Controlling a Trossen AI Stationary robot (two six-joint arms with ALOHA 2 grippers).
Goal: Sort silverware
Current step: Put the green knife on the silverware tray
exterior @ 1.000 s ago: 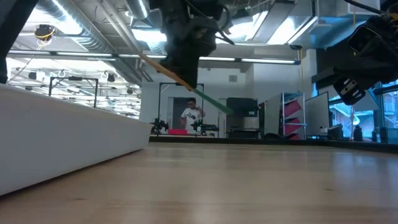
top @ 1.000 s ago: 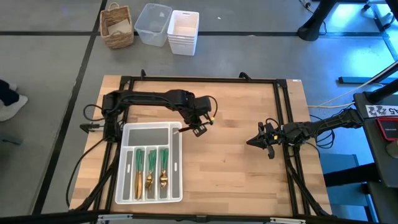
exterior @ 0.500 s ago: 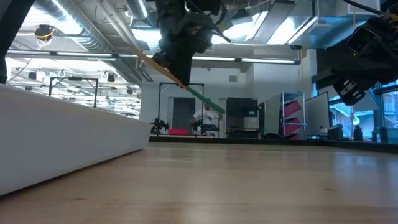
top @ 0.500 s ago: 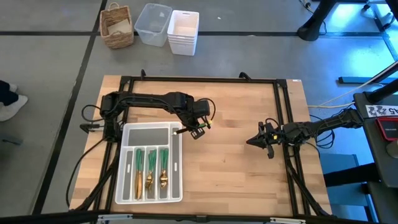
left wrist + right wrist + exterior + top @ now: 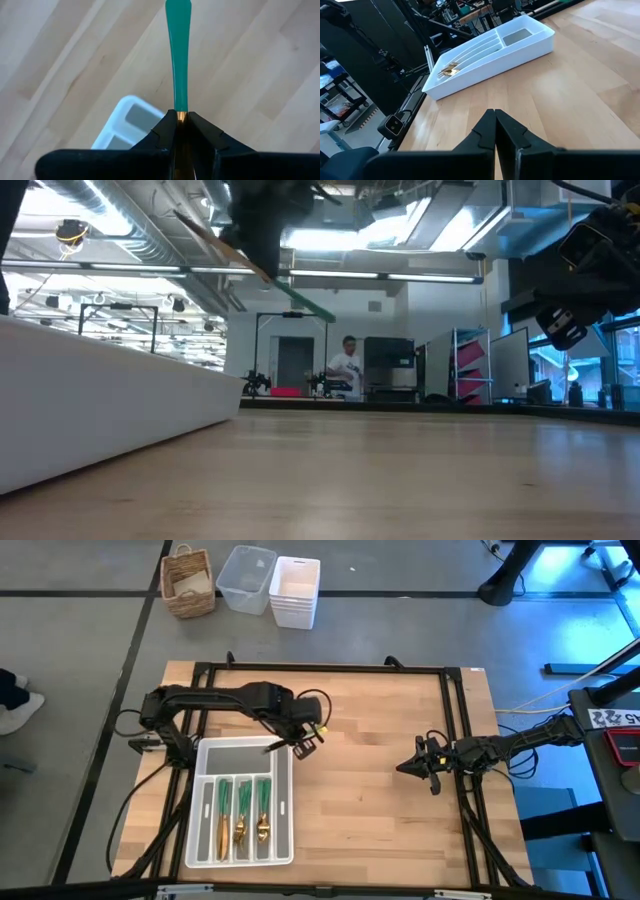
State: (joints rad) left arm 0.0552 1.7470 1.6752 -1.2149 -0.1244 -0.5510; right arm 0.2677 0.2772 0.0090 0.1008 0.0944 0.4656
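I swung the left gripper [image 5: 300,738], clamped on a green-handled utensil [image 5: 178,55], toward nine o'clock over the tray [image 5: 205,802], nearing the drop; right gripper [image 5: 405,768] sat closed.

A light wooden table [image 5: 380,810] with a black frame along its edges is carrying the things. A white compartmented tray [image 5: 205,850] is lying directly on it, on the left side near the front edge, and it is holding silverware [image 5: 241,812] with green handles and gold heads in three of its four long narrow compartments, while its wide compartment at the back is showing nothing inside. The boards to the right of the tray are lying bare.
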